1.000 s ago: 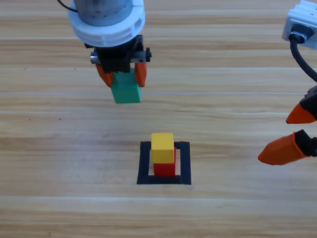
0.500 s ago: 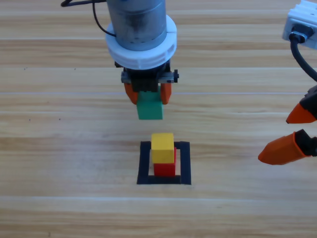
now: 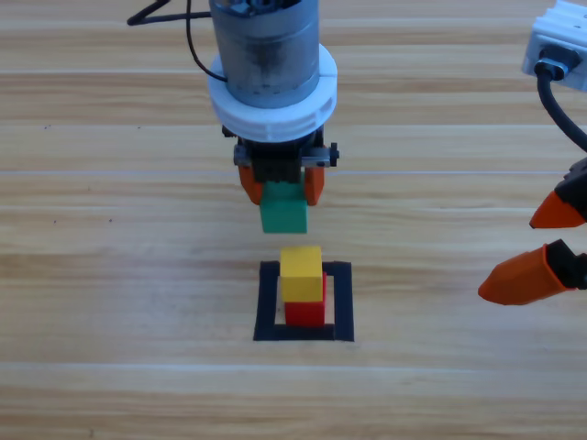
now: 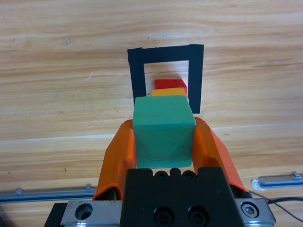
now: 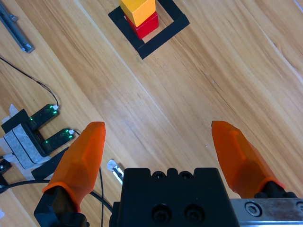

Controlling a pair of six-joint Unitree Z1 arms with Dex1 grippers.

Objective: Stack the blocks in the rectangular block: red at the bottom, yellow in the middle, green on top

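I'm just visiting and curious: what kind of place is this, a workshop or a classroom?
Probably a robotics lab bench: a wooden table, a black tape outline marking a target, and small electronics with green lights wired nearby.

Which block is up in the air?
The green cube. The left gripper is shut on it above the table, while the yellow cube sits on the red cube inside the black tape rectangle.

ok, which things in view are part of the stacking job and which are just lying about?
Part of the job:
- green cube, held in the left tool
- yellow cube, sitting on the red cube
- black tape rectangle around the stack

Lying about:
- right tool, open, waiting at the right edge
- small boards with green lights and cables
- metal rail
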